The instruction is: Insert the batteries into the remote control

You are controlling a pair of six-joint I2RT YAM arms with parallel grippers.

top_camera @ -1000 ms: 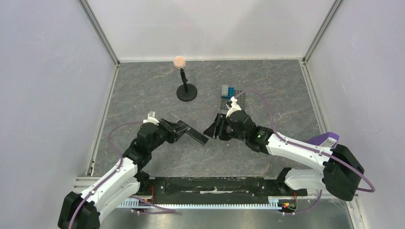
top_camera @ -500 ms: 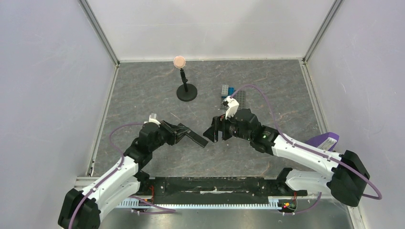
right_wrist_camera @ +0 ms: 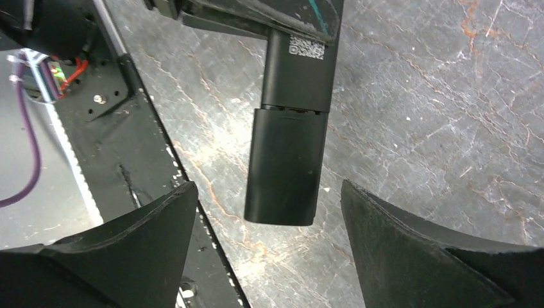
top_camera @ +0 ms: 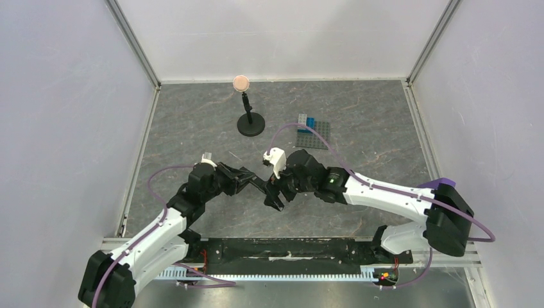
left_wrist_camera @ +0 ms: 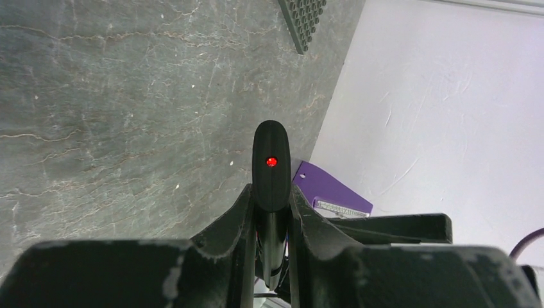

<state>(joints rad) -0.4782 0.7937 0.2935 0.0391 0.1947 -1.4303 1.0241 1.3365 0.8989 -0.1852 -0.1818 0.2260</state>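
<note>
The remote control is a slim black bar held above the table in my left gripper, which is shut on one end of it. The left wrist view shows the remote end-on between the fingers, with a red dot on its tip. My right gripper is open, with its fingers either side of the remote's free end. In the right wrist view the remote shows a plain back face with a QR label and a closed cover, and the right gripper straddles it without touching. No batteries are in view.
A grey studded baseplate with blue bricks lies at the back right. A black stand with a round pink top stands at the back centre. A purple object sits by the right wall. A black rail runs along the near edge.
My right gripper has moved left and nearer, from beside the remote's tip to over its free end. The left gripper still holds the remote in about the same place.
</note>
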